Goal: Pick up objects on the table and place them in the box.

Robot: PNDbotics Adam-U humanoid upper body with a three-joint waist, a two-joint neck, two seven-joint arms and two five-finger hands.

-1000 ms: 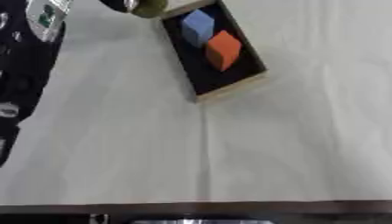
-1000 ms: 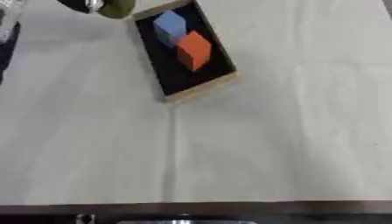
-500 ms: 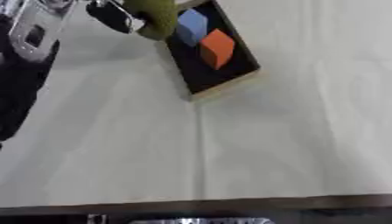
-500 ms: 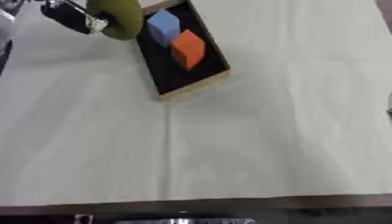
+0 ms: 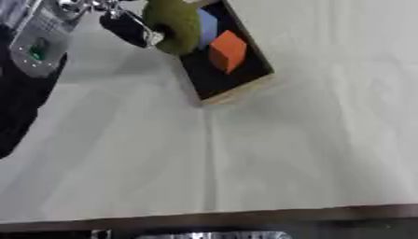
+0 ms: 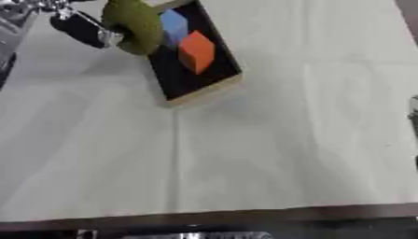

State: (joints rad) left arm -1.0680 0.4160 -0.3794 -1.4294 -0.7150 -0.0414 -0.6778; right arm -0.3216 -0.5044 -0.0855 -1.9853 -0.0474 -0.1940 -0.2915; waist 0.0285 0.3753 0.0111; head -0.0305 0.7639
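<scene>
Your left hand [image 5: 122, 25] has its fingers curled around the olive-green rounded object [image 5: 173, 25] at the box's [image 5: 233, 91] far-left edge. It looks light and soft, so keep holding its side.

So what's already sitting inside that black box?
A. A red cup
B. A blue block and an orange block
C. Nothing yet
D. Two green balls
B: a blue block and an orange block lie in the box, while the left hand holds a green object at its edge.
</scene>
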